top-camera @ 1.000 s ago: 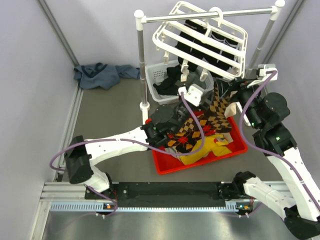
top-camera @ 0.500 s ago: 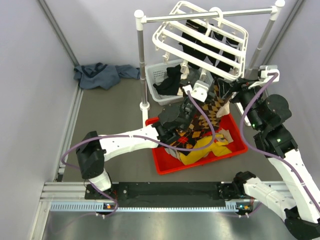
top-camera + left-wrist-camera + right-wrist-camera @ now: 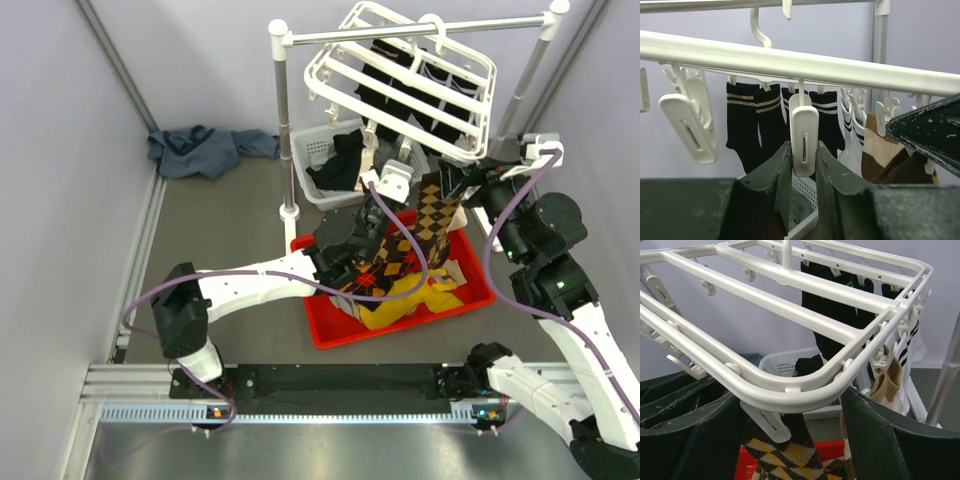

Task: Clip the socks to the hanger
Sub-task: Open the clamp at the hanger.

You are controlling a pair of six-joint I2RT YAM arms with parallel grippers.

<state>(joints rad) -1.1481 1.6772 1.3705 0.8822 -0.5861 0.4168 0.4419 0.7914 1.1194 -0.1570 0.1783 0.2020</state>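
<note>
Under the hanger [image 3: 805, 385], left tool [image 3: 803, 152] is pinching a clip [image 3: 804, 125]. Right tool [image 3: 790, 410] is straddling a sock [image 3: 782, 460], jaws wide; grip unclear.

The hanger [image 3: 790, 397] is a white rectangular plastic frame with parallel bars and dangling clips, hung tilted from its top hook. A brown argyle sock [image 3: 432, 212] with tan and cream diamonds stands upright beneath the near edge. A black argyle sock [image 3: 385, 268] with red and orange diamonds drapes over the red bin [image 3: 328, 325].
</note>
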